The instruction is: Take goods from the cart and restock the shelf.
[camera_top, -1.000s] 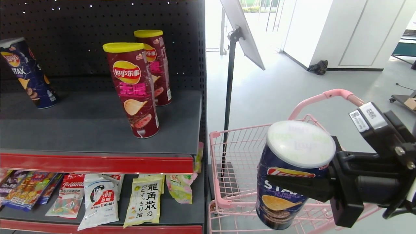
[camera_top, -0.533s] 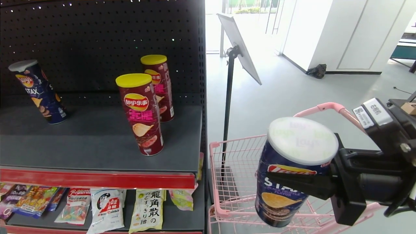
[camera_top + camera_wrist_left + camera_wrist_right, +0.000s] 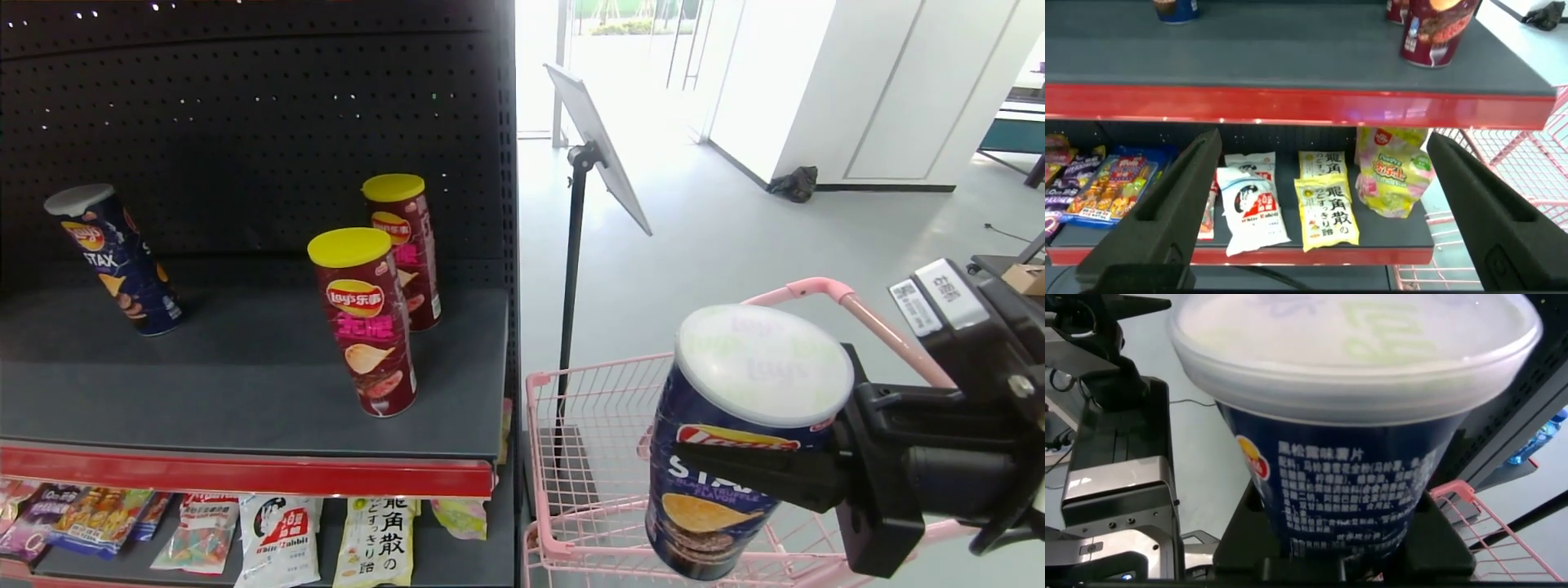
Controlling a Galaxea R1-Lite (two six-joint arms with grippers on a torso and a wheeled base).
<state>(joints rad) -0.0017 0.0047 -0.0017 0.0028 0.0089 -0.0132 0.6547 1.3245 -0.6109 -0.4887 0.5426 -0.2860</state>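
My right gripper point(image 3: 739, 478) is shut on a dark blue chip can point(image 3: 735, 441) with a white lid, held upright above the pink cart point(image 3: 571, 384). In the right wrist view the same can point(image 3: 1355, 449) stands between the right gripper's point(image 3: 1347, 543) black jaws. On the dark shelf point(image 3: 245, 400) to the left stand two maroon cans with yellow lids point(image 3: 366, 322) point(image 3: 404, 245) and, far left, another blue can point(image 3: 114, 261). My left gripper point(image 3: 1323, 212) is open, with nothing in it, in front of the shelf's red edge point(image 3: 1290, 102).
Below the red edge, snack bags point(image 3: 1323, 204) lie on the lower shelf point(image 3: 441, 555). A sign on a black stand point(image 3: 575, 245) rises behind the cart. The shelf has free room between the blue can and the maroon cans. Open floor lies behind the cart.
The head camera has moved, so shelf and cart sit lower in the picture. Against the cart, the right gripper and its can stand higher than before.
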